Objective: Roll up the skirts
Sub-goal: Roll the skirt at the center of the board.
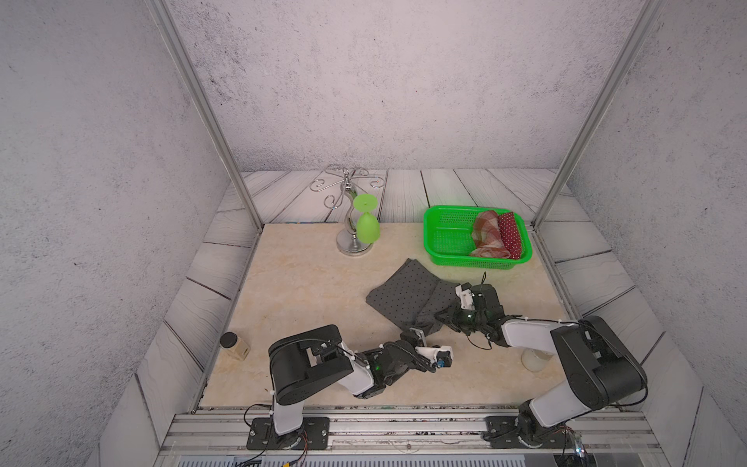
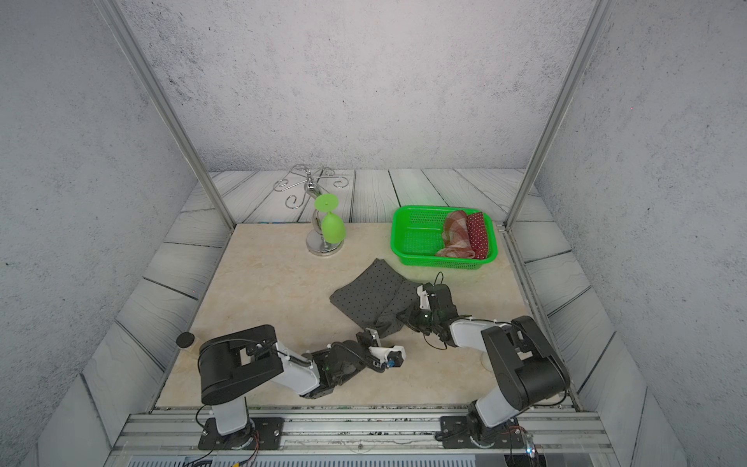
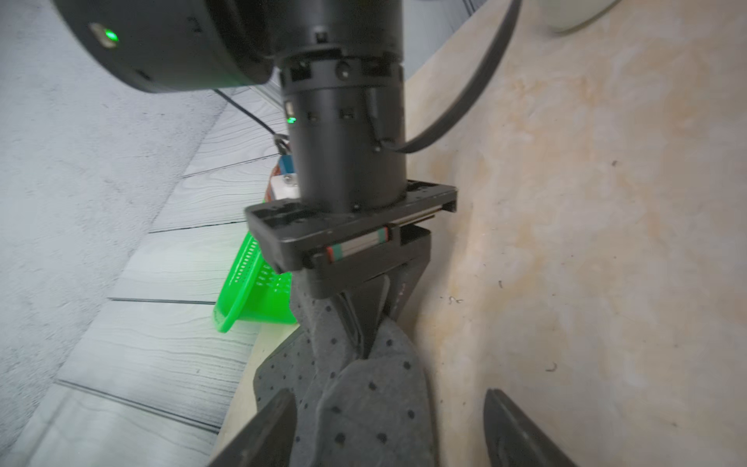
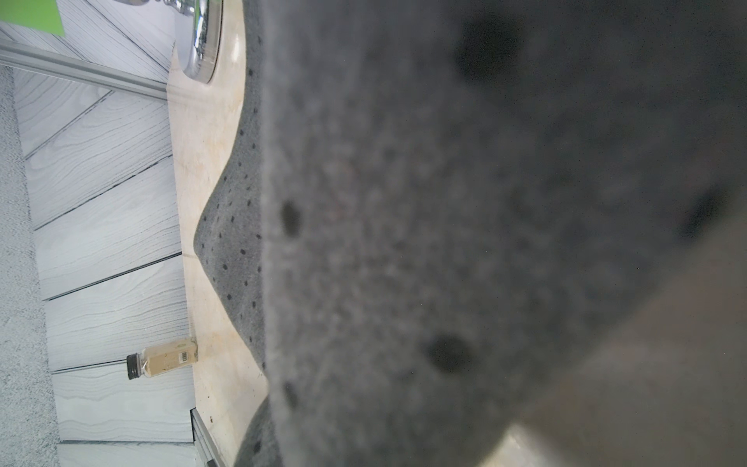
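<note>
Skirt [image 4: 404, 242], grey dotted, fills right wrist view.

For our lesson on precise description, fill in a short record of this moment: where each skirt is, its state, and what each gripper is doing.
grey skirt: on the table, mostly flat, not rolled
plaid skirt: loosely rolled, in the basket
red dotted skirt: rolled, in the basket, beside the plaid skirt
right gripper: shut on the grey skirt's near edge
left gripper: open, jaws on either side of that same edge
left to do: roll the grey skirt
</note>
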`<act>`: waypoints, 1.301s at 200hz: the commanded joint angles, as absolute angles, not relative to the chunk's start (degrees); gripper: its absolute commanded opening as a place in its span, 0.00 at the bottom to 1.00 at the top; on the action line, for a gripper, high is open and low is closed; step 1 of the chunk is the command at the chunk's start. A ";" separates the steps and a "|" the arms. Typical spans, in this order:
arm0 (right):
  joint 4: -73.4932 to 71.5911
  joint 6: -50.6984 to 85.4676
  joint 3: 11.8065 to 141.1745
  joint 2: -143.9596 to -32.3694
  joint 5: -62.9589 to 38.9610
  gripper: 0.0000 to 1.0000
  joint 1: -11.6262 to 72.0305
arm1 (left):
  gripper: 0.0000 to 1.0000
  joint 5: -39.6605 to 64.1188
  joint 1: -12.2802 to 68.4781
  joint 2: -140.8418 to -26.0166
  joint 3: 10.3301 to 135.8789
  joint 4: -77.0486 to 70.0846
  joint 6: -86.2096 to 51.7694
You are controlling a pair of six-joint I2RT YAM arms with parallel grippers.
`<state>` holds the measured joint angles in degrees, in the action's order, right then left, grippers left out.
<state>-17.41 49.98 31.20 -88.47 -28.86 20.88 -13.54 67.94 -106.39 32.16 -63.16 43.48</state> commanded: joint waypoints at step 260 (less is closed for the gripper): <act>-13.90 49.35 25.08 -74.10 -28.82 0.41 21.01 | 0.00 -10.87 58.99 -108.81 34.45 -49.65 20.79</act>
<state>-19.31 53.32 24.67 -79.83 -29.89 20.84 -12.29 60.88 -111.81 35.64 -60.40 33.52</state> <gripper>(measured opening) 0.328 0.145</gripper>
